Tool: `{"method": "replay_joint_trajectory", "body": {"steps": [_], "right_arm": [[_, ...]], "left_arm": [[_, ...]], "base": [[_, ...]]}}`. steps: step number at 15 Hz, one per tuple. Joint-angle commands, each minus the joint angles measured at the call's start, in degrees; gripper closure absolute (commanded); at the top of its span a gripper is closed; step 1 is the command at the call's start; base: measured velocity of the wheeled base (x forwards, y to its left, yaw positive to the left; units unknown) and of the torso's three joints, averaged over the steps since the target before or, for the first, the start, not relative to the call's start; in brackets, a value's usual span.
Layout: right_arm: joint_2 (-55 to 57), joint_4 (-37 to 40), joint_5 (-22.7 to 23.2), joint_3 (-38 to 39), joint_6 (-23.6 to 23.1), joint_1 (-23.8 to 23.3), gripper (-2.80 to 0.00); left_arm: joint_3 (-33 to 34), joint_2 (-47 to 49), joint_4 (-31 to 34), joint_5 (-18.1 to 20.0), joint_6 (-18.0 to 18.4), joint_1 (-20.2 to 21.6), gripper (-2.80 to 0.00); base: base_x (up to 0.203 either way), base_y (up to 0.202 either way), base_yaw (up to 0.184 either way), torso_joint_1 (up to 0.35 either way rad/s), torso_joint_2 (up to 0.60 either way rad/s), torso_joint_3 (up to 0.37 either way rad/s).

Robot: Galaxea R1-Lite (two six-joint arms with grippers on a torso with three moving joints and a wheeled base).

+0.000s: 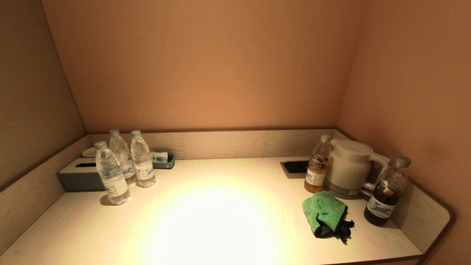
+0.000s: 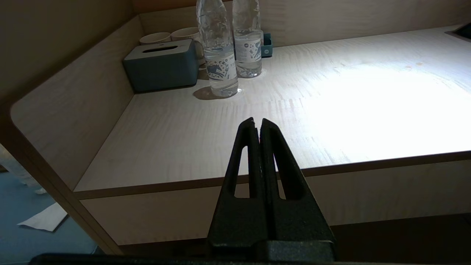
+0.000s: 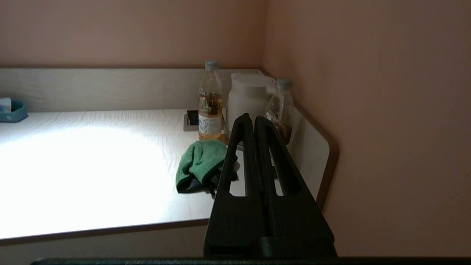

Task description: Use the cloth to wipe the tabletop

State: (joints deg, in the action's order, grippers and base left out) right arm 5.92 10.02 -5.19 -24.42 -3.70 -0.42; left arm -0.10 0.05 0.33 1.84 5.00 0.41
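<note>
A crumpled green cloth (image 1: 325, 212) with a dark edge lies on the pale wooden tabletop (image 1: 220, 213) at the right, in front of the kettle. It also shows in the right wrist view (image 3: 198, 163). Neither arm shows in the head view. My right gripper (image 3: 254, 118) is shut and empty, held off the table's front edge, short of the cloth. My left gripper (image 2: 257, 122) is shut and empty, held off the front edge at the left side.
Three water bottles (image 1: 125, 165) and a grey tissue box (image 1: 79, 176) stand at the back left. A white kettle (image 1: 347, 167), an amber bottle (image 1: 316, 163) and a dark bottle (image 1: 386, 191) stand at the back right. Walls close in three sides.
</note>
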Motion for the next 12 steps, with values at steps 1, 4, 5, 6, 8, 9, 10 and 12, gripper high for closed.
{"method": "replay_joint_trajectory", "body": {"steps": [1,4,5,6,8,9,10,12], "right_arm": [[-5.9,-3.3,0.3,5.7,-2.5,0.2,0.0],[-5.9,-10.8,1.8,12.5,-4.4,0.2,0.0],[-5.9,-11.5,2.2,12.8,-4.7,0.2,0.0],[-5.9,-13.5,3.1,14.8,-5.1,0.2,0.0],[-5.9,-18.3,4.5,22.4,-5.4,0.2,0.0],[-5.9,-19.5,5.1,24.3,-5.0,0.2,0.0],[-5.9,-19.9,5.5,24.4,-4.0,0.2,0.0],[-5.9,-19.2,6.4,24.3,-3.2,0.2,0.0]], "left_arm": [[0.1,0.0,0.0,0.0,0.0,0.0,0.0],[0.0,0.0,0.0,0.0,0.0,0.0,0.0],[0.0,0.0,0.0,0.0,0.0,0.0,0.0],[0.0,0.0,0.0,0.0,0.0,0.0,0.0],[0.1,0.0,0.0,0.0,0.0,0.0,0.0],[0.0,0.0,0.0,0.0,0.0,0.0,0.0],[0.0,0.0,0.0,0.0,0.0,0.0,0.0],[0.0,0.0,0.0,0.0,0.0,-0.1,0.0]], "base": [[0.0,0.0,0.0,0.0,0.0,0.0],[0.0,0.0,0.0,0.0,0.0,0.0],[0.0,0.0,0.0,0.0,0.0,0.0],[0.0,0.0,0.0,0.0,0.0,0.0],[0.0,0.0,0.0,0.0,0.0,0.0],[0.0,0.0,0.0,0.0,0.0,0.0],[0.0,0.0,0.0,0.0,0.0,0.0],[0.0,0.0,0.0,0.0,0.0,0.0]]}}
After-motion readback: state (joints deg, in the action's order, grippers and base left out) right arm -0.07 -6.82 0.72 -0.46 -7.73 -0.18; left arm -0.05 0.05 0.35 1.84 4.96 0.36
